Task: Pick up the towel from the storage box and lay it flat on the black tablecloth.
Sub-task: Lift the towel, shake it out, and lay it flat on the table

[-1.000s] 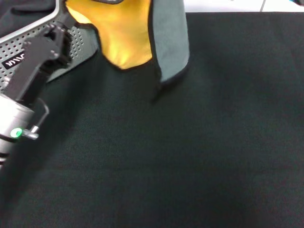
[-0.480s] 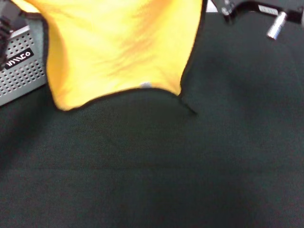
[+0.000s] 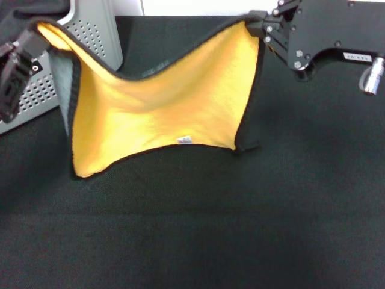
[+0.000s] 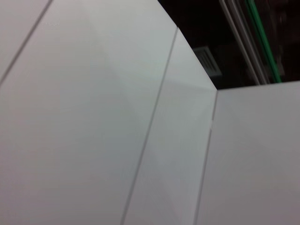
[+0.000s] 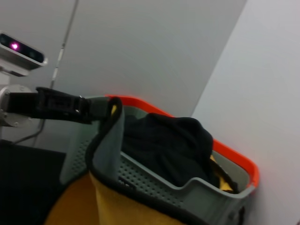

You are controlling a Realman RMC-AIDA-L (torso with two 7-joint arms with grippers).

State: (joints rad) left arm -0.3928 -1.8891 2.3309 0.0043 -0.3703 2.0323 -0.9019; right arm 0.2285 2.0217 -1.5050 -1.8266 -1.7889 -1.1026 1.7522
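- Since half a second ago the towel (image 3: 156,114) has stayed spread wide, yellow face showing, near the bench's far edge.
- The left gripper (image 3: 24,51) and right gripper (image 3: 260,27) each pinch a top corner.
- It is out of the box (image 3: 90,30); lowering it flat onto the black tablecloth (image 3: 240,229) remains.

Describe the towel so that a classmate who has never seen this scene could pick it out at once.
Look over the black tablecloth, beside the perforated grey storage box. The towel hangs stretched between the left gripper and the right gripper. Its yellow-orange face, black border and small white label mark it out.
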